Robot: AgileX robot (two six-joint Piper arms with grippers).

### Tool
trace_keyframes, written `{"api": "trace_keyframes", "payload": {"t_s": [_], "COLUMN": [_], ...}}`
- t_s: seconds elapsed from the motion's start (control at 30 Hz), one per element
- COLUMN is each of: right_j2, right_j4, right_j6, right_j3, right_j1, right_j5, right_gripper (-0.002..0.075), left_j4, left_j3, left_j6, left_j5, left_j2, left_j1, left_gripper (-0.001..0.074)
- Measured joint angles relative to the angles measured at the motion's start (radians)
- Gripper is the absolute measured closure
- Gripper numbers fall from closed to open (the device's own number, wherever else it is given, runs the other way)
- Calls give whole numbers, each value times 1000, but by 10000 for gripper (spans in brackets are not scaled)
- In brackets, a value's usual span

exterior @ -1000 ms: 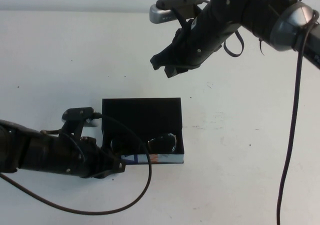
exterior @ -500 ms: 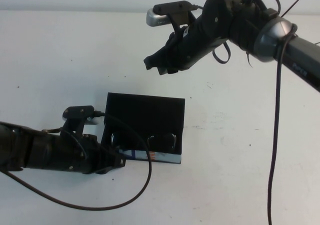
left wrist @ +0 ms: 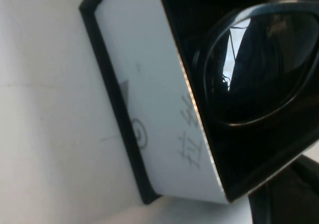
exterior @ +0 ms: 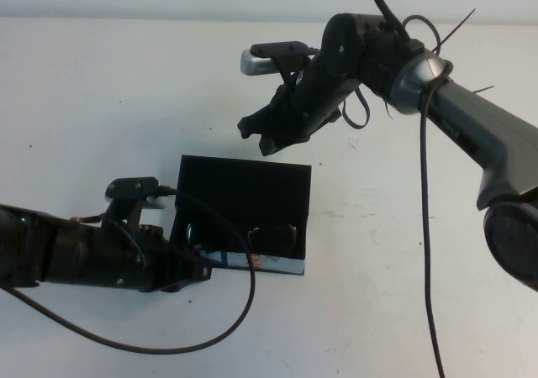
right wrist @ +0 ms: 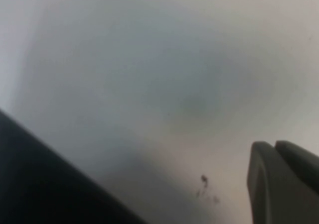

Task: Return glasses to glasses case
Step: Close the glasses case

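Observation:
The glasses case (exterior: 244, 189) is a black box on the white table with its lid standing open and a blue, white and orange strip (exterior: 252, 263) along its near side. The glasses (exterior: 273, 237) lie inside it; one dark-rimmed lens (left wrist: 259, 69) fills the left wrist view beside the case's white side (left wrist: 164, 109). My left gripper (exterior: 195, 270) sits at the case's near left corner, low on the table. My right gripper (exterior: 258, 136) hangs just above the lid's far edge, shut and empty; it also shows in the right wrist view (right wrist: 275, 145).
A black cable (exterior: 244, 302) loops over the table in front of the case. The left arm (exterior: 67, 256) lies along the table's near left. The right arm (exterior: 471, 134) reaches in from the right. A small dark mark (right wrist: 203, 180) is on the table.
My right gripper has moved left and down toward the lid's far edge. The case turned slightly a second ago and has stayed put since. The left arm barely moved.

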Motion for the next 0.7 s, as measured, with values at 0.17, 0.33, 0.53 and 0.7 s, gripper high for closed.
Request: {"api": "trace_keyframes", "payload": {"t_s": [0.17, 0.33, 0.53, 0.7], "right_j2": [14, 14, 39, 52], "right_j4": [3, 6, 6, 13], "right_j6": [0, 0, 8, 18], "right_j3": [-108, -125, -127, -127], "right_j1": [0, 0, 0, 0], "right_j5": [158, 202, 207, 207], "right_gripper": [737, 737, 737, 737], "left_j4": [0, 0, 0, 0], "left_j3": [0, 0, 0, 0], "left_j6": [0, 0, 0, 0], "left_j5": [0, 0, 0, 0], "left_j2": [0, 2, 2, 2], "left_j1": [0, 0, 0, 0], "left_gripper": [738, 738, 738, 738]}}
